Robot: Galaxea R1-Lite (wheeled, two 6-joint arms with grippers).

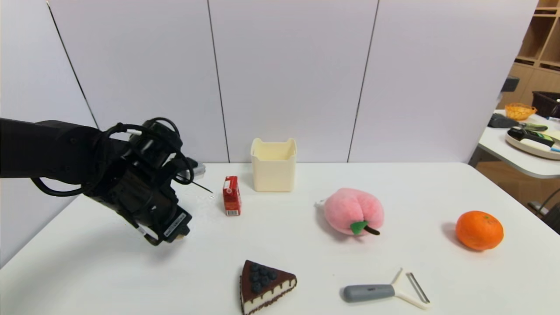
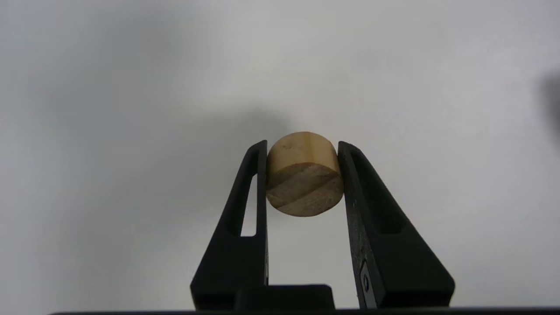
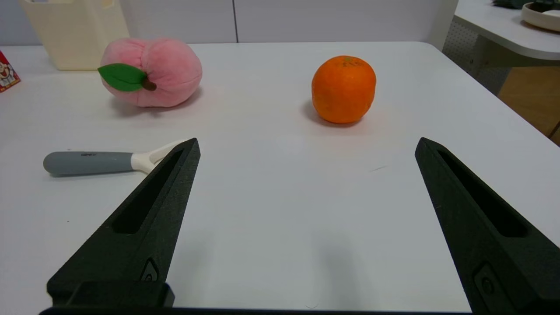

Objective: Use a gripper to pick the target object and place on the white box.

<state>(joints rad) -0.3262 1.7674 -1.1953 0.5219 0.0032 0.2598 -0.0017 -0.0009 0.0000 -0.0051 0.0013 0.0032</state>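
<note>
Left end effector (image 2: pixel 302 175), clamped on the wooden target object (image 2: pixel 304 174) above the bench (image 1: pixel 306 245), should lift clear of the red carton (image 1: pixel 231 196) before reaching the white box (image 1: pixel 274 165).

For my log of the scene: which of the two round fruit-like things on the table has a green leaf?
The pink plush peach, in the middle of the table; its green leaf and dark stem show. The orange, farther right, has none.

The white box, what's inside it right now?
In the head view, the white box shows only a bare cream inner wall below its notched rim; its floor is hidden. The wooden piece is not there: the left gripper holds it above the table.
</note>
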